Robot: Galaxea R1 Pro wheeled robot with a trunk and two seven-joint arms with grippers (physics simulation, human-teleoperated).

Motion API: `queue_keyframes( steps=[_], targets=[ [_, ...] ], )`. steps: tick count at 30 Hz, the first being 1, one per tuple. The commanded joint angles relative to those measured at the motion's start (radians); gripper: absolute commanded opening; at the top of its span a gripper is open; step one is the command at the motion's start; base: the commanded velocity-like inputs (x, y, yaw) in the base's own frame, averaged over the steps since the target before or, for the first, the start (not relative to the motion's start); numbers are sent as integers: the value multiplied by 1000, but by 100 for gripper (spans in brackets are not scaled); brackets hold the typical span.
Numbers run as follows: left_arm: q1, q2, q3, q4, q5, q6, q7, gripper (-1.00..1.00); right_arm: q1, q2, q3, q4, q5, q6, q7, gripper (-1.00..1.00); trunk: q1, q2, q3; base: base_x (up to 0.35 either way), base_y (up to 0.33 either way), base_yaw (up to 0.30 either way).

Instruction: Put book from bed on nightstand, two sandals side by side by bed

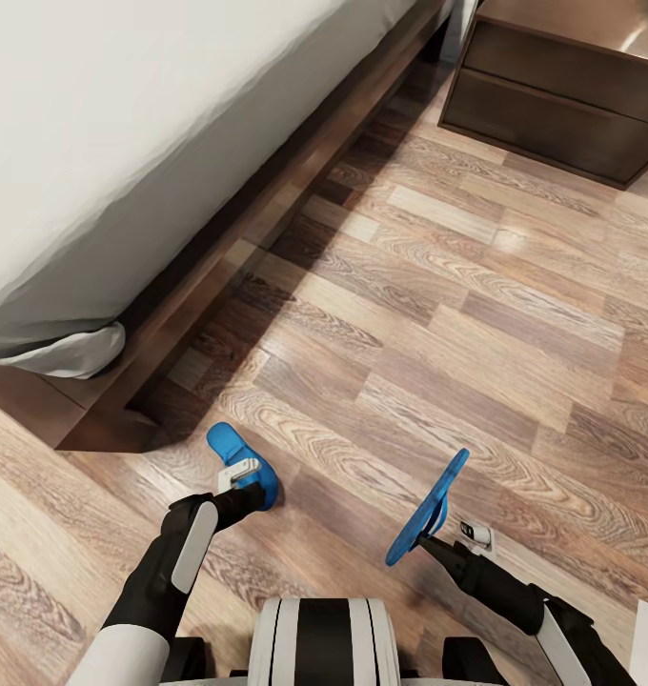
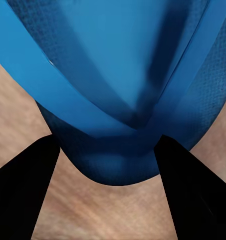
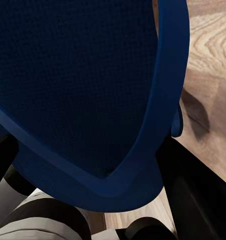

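Left gripper (image 1: 251,486): clenched on the first sandal (image 1: 236,455), which lies flat on the floor (image 1: 476,305) just off the bed's foot corner; in the left wrist view the sandal (image 2: 117,100) sits between the two dark fingers (image 2: 23,185), straps uppermost. Right gripper (image 1: 436,538): grasping the second sandal (image 1: 429,510), held on edge and tilted above the floor (the right wrist view has its dark blue sole (image 3: 78,85) close against the lens), well apart from the first. Bed (image 1: 124,143): pale grey mattress on a dark brown frame, running along the floor's left side. Nightstand (image 1: 562,95): dark brown, drawer front facing out, at the floor's far right corner beside the bed's head end.
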Motion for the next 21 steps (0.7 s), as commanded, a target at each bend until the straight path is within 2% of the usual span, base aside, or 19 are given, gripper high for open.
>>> queue_keyframes(
  steps=[1,8,21],
  targets=[
    [0,-1,2,-1,11,5,8,-100,0,0,0,0,-4,13,5,-100,0,0,-4,0,0,0],
    [0,-1,1,-1,12,5,8,-100,0,0,0,1,-4,13,5,-100,3,-2,-31,0,0,0],
    [0,0,1,-3,10,5,8,-100,0,0,0,1,-4,13,5,-100,3,-2,-31,0,0,0]
  ],
)
